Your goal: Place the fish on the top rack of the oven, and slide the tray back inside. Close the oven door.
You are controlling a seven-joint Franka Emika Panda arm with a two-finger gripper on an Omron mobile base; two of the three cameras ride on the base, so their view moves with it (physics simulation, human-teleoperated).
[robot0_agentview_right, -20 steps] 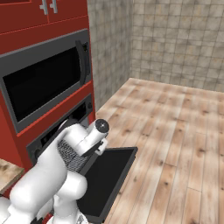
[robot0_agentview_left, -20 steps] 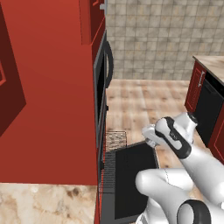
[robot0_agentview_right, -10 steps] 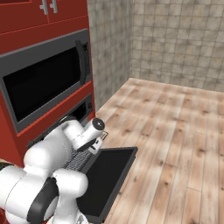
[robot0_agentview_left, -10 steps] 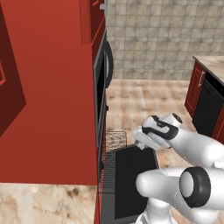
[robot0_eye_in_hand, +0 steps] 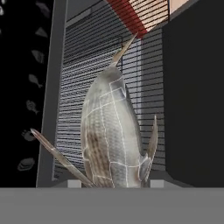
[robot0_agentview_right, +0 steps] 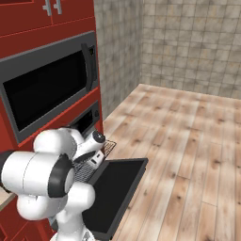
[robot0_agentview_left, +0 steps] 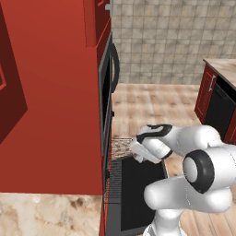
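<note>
My gripper (robot0_agentview_left: pixel 137 151) is shut on the fish (robot0_eye_in_hand: pixel 109 131), a silvery-grey fish that points away from the hand, tail fin at the far end. It hangs just above the top rack (robot0_eye_in_hand: pixel 78 87), a black wire grid pulled out of the oven (robot0_agentview_right: pixel 87 120). The rack (robot0_agentview_left: pixel 120 148) juts out over the dropped oven door (robot0_agentview_left: pixel 138 193). In the right base view the gripper (robot0_agentview_right: pixel 96 159) hovers at the rack's (robot0_agentview_right: pixel 107 147) outer end, above the door's (robot0_agentview_right: pixel 115 188) hinge side. The door's black face (robot0_eye_in_hand: pixel 192 109) lies right of the fish. My fingertips show on either side of the fish.
A black microwave with a bowed handle (robot0_agentview_left: pixel 114 68) sits above the oven in the red cabinetry (robot0_agentview_left: pixel 50 115). A red cabinet with a black dishwasher panel (robot0_agentview_left: pixel 220 110) stands at the far right. Wooden floor (robot0_agentview_right: pixel 188 141) stretches beyond the door.
The hand has swung left toward the oven and dropped lower, bringing the fish over the pulled-out rack. The grip on the fish has held.
</note>
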